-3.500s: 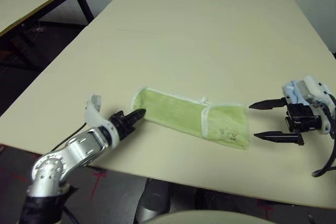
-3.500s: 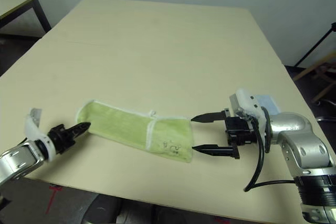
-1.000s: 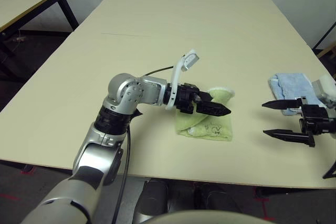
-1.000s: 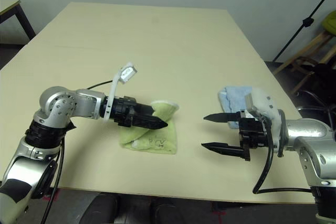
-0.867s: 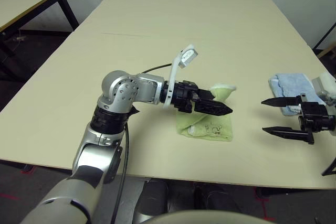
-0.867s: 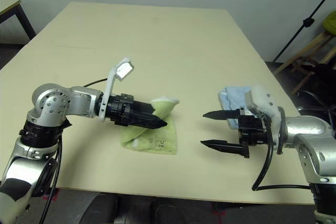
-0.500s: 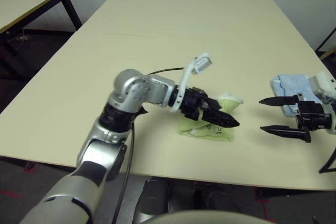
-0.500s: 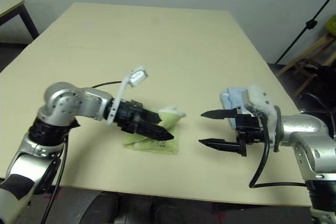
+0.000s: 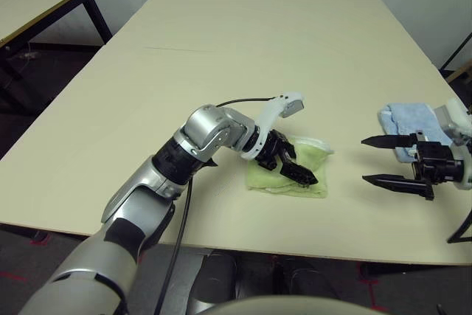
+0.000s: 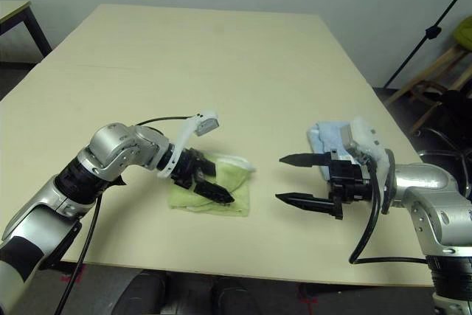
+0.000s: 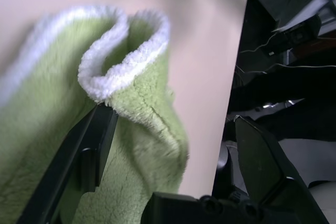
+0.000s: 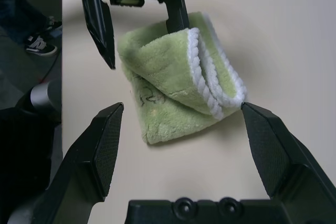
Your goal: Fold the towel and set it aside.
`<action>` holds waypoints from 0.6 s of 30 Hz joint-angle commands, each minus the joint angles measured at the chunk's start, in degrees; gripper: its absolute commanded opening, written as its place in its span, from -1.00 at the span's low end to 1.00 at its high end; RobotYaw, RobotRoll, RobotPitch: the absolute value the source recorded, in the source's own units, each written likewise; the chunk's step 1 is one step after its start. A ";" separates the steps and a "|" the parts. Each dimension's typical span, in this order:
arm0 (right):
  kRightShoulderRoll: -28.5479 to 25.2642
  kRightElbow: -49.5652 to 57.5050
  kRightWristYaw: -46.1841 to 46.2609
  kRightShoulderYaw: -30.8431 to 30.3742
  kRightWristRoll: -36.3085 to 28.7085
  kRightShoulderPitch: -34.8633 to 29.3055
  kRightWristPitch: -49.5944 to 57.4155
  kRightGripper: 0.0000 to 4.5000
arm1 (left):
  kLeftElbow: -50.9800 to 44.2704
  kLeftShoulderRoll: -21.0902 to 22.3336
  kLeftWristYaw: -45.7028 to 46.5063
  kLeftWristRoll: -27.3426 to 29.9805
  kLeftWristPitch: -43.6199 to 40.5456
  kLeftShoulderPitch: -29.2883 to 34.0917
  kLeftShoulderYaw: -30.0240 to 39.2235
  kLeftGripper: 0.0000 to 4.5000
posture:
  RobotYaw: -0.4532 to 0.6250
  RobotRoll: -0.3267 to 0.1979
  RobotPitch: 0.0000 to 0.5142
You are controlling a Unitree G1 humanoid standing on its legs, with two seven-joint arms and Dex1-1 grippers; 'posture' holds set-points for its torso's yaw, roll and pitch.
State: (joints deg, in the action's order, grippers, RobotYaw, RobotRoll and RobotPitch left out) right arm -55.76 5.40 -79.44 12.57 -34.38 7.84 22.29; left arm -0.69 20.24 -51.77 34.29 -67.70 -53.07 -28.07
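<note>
Resting folded — towel under left fingers, spread wide.

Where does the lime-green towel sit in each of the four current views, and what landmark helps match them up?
Left eye view: towel, lower centre, near the table's front edge.
Right eye view: towel, lower centre-left.
Left wrist view: towel, close up across the left half.
Right wrist view: towel, centre.
Shared landmark: the left gripper, open, at the towel.

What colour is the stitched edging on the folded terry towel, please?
White, on the lime-green terry towel; clearest in the right wrist view.
</note>
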 commanded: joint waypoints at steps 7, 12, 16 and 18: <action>-0.46 -0.77 -0.24 -2.26 0.23 4.62 2.95 1.00 | -4.89 -0.27 -1.07 1.26 -2.49 -5.17 3.46 0.99 | 0.14 0.25 -0.69; 1.09 -0.85 0.06 -1.62 -1.39 6.53 3.92 1.00 | -4.86 0.70 -1.80 -0.13 -1.58 -5.37 1.56 0.99 | 0.13 0.25 -0.69; 2.51 -0.26 0.32 -2.81 -1.08 6.92 3.52 1.00 | -4.44 0.87 -2.11 -0.79 -1.39 -4.59 0.85 0.99 | 0.12 0.25 -0.68; 3.89 -0.15 0.90 -4.25 -0.35 7.93 3.17 1.00 | -3.88 0.59 -2.04 -1.08 -1.48 -4.16 0.80 0.99 | 0.12 0.25 -0.68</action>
State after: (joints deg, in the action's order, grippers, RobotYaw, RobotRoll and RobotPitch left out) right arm -52.54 4.35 -79.03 9.94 -35.30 14.97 26.08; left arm -4.61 21.01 -53.60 33.91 -69.73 -57.49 -26.12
